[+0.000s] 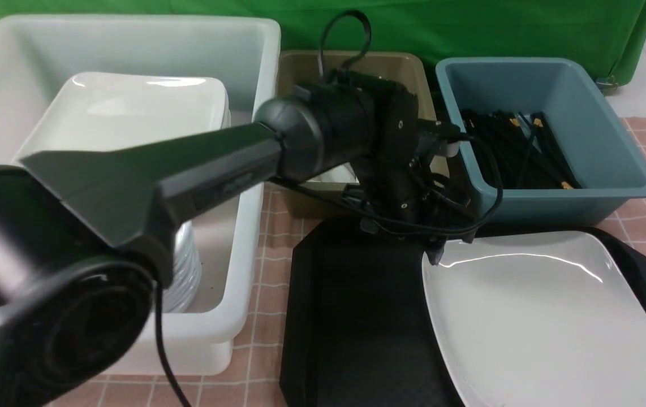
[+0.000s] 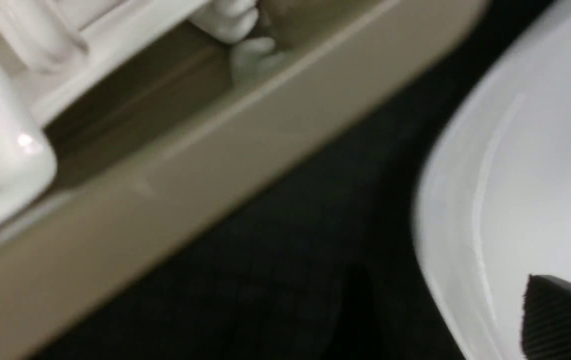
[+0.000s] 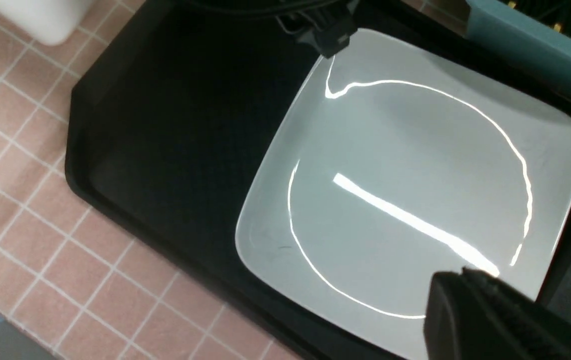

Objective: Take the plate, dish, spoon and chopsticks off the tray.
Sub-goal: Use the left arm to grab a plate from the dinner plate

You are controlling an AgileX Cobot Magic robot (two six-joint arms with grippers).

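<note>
The large white plate (image 1: 543, 322) lies on the right half of the black tray (image 1: 357, 316); the tray's left half is bare. My left gripper (image 1: 434, 255) hangs at the plate's far left corner, just in front of the olive bin (image 1: 294, 203). It is open, and one ribbed finger (image 2: 563, 322) shows over the plate's rim with nothing held. White spoons (image 2: 10, 145) lie in the olive bin. Black chopsticks (image 1: 521, 147) with gold bands lie in the blue bin (image 1: 600, 186). My right gripper (image 3: 465, 282) is shut and empty above the plate's near edge. The dish is in view.
A big white bin (image 1: 232, 294) stands left of the tray and holds a large white plate (image 1: 142, 113) and stacked white crockery (image 1: 187, 277). My left arm (image 1: 187, 175) stretches across it. A pink checked cloth (image 3: 25, 165) covers the table, with a green backdrop behind.
</note>
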